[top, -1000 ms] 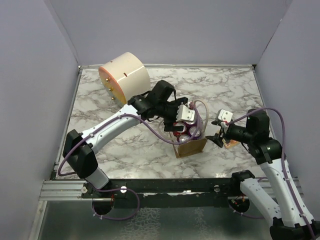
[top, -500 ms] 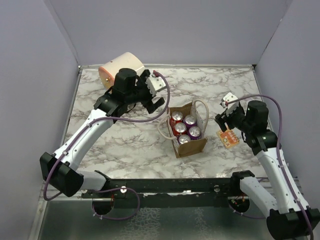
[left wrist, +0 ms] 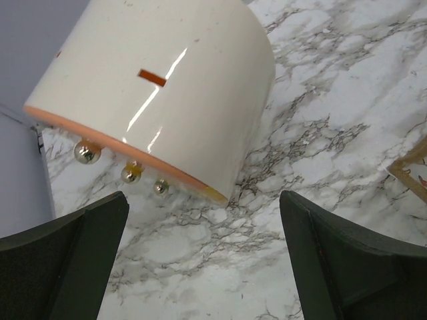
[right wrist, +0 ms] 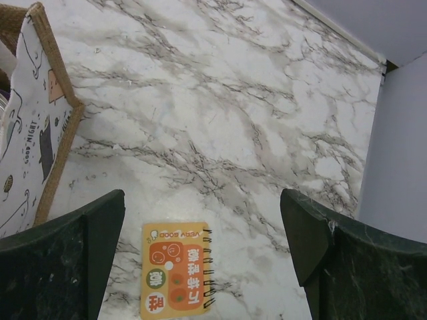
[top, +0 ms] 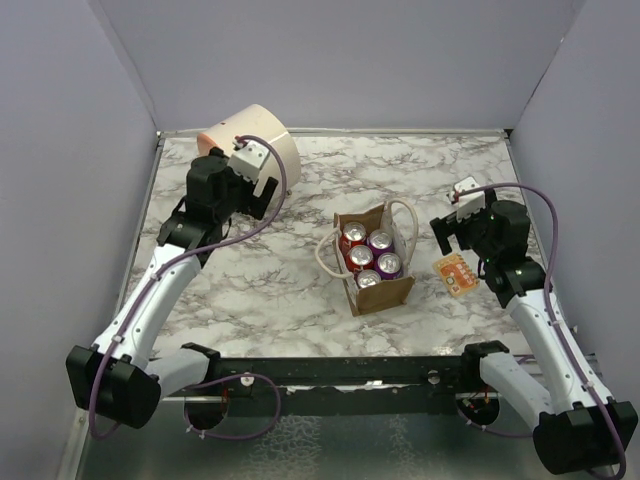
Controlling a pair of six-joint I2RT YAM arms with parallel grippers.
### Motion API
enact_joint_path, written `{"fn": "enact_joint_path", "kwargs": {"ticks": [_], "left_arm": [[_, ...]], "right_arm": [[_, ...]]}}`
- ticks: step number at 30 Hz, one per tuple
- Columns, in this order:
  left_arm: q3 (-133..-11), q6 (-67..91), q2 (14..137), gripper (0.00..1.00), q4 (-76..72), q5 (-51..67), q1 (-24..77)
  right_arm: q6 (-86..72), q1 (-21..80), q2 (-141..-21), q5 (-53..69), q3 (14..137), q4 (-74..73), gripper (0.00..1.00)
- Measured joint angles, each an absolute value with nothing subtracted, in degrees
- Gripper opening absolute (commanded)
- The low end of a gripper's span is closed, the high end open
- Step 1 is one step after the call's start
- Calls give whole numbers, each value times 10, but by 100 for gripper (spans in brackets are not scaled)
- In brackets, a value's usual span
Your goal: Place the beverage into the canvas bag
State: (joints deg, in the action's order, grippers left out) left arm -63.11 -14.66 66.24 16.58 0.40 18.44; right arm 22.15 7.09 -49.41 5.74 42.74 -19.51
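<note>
Now the left tool stands with its jaws wide and empty, well to the left of the canvas bag and beyond it, facing a cream cylinder lying on its side. The right tool, likewise spread and empty, hangs just right of the bag over a small orange notebook. Five beverage cans stand upright inside the bag on the marble surface.

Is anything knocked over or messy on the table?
Only the big cream cylinder looks odd: it lies on its side in the far left corner, its little metal knobs pointing sideways. The canvas bag stands upright with cans inside, nothing spilled. A small orange notepad lies flat beside it.
</note>
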Motion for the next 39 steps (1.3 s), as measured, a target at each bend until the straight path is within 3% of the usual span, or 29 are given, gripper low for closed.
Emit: {"fn": "enact_joint_path", "kwargs": {"ticks": [7, 20, 30, 39], "left_arm": [[-580, -115, 606, 99, 145, -24, 135], [-493, -115, 495, 99, 77, -24, 131], [-501, -108, 444, 99, 51, -7, 82], [-500, -80, 431, 99, 63, -4, 60]], "right_arm": [[205, 71, -482, 39, 411, -183, 100], [145, 71, -449, 6, 455, -200, 100], [148, 71, -336, 43, 464, -182, 100], [148, 71, -312, 47, 424, -179, 100]]}}
